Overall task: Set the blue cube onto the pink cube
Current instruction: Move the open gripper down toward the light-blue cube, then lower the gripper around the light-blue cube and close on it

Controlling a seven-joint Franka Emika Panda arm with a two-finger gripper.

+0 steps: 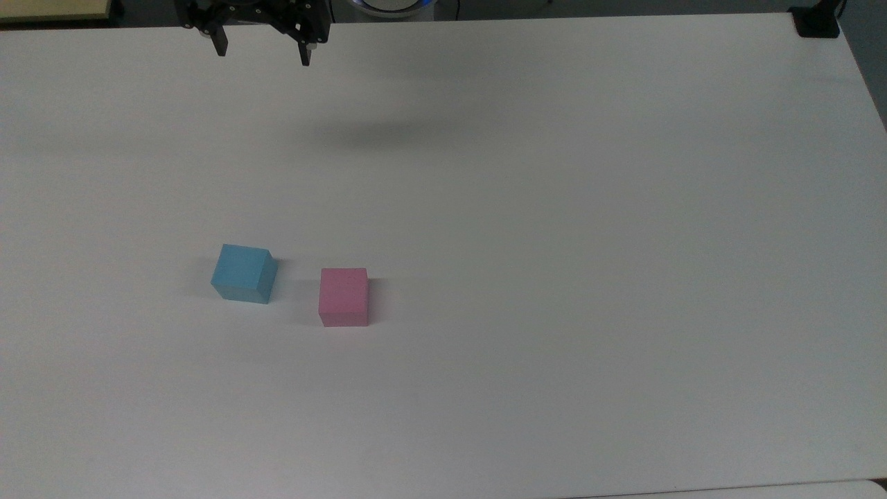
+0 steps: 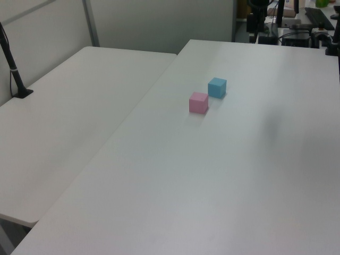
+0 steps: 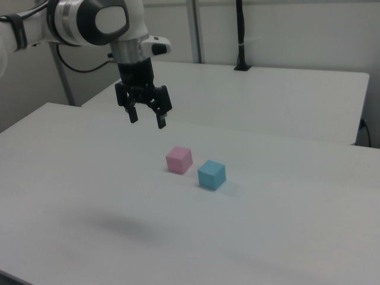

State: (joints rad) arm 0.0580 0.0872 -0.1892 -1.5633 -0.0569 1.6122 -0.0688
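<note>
White worktop (image 1: 554, 277), plain. Blue cube (image 1: 243, 273) resting just beside pink cube (image 1: 344, 296), not touching. End effector (image 3: 146, 117) fingers apart, empty, hovering high, well away from both. Nothing done yet: approach, grasp, lift, stack all pending.

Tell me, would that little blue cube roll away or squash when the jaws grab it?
Probably neither. The blue cube sits flat on the white table with sharp edges, so it should slide rather than roll. Its crisp, undented faces suggest it is stiff. The matte surface likely grips well; its weight cannot be told.
</note>
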